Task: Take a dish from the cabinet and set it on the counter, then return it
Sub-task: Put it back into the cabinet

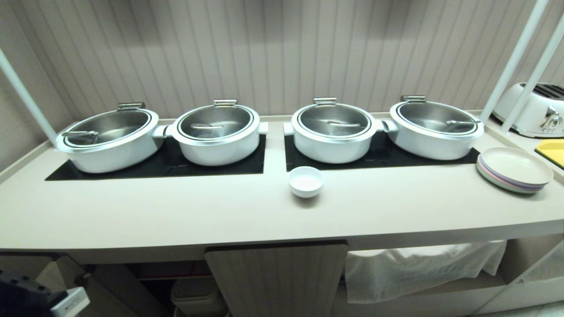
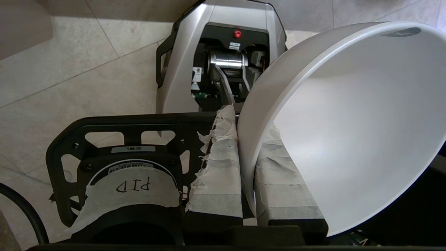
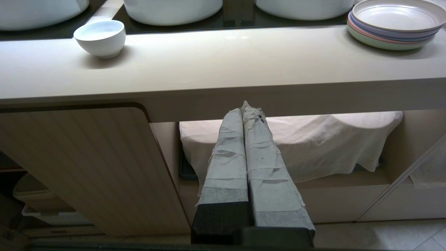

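Observation:
In the left wrist view my left gripper [image 2: 249, 122] is shut on the rim of the dish [image 2: 355, 132], a large white bowl. One taped finger is inside its wall and one outside. The dish is tilted on its side over the floor, below counter height. Only a dark part of the left arm [image 1: 26, 295] shows in the head view, at the lower left corner. The counter [image 1: 176, 211] runs across that view, with the cabinet's ribbed door [image 1: 277, 277] beneath it. My right gripper [image 3: 245, 106] is shut on nothing and parked in front of the cabinet, under the counter edge.
A small white bowl [image 1: 306, 180] stands mid-counter before several lidded pots [image 1: 332, 130] on black hobs. Pastel plates [image 1: 513, 169] are stacked at the right, with a toaster [image 1: 535, 110] behind them. A white cloth [image 3: 313, 139] drapes over an open shelf. My base [image 2: 223, 59] is on the tiled floor.

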`<state>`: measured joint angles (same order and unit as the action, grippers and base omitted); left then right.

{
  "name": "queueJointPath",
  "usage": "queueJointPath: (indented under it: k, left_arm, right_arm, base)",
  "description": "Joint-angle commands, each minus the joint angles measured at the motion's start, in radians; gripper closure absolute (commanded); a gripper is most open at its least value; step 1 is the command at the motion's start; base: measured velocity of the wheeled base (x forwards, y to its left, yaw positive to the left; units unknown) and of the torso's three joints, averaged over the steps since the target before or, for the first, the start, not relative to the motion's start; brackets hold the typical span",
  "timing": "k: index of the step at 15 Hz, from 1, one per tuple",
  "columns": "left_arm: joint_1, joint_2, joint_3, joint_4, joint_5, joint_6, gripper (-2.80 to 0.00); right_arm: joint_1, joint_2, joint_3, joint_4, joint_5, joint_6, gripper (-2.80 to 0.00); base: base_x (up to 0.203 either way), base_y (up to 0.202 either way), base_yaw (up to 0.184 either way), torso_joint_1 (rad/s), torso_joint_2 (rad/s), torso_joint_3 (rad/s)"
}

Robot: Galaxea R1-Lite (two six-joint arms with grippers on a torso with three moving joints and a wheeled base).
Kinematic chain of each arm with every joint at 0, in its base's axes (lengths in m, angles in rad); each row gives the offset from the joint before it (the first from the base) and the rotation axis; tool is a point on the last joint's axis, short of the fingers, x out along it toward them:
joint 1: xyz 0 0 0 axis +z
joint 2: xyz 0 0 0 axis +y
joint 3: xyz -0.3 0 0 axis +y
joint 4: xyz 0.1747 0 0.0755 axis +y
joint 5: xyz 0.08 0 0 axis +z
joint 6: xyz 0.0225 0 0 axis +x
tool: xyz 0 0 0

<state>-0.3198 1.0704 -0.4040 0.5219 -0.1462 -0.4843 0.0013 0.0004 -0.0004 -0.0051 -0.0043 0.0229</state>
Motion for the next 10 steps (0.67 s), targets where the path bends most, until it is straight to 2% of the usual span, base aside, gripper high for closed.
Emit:
queueJointPath:
  k: [1,10]
  left_arm:
    - [0.000,0.005,0.001,0.003,-0.003,-0.004,0.00]
    - [0.001,0.040,-0.003,-0.036,-0.004,-0.007,0.00]
  right_arm:
    - [0.000,0.001,-0.001,0.000,0.000,0.000,0.00]
    - [0.000,0.001,0.000,0.001,0.000,0.003,0.00]
  base:
    - [0.000,0.000,0.000,0.000,0.00,0.000]
    - [0.000,0.000,0.000,-0.038,0.08,0.038]
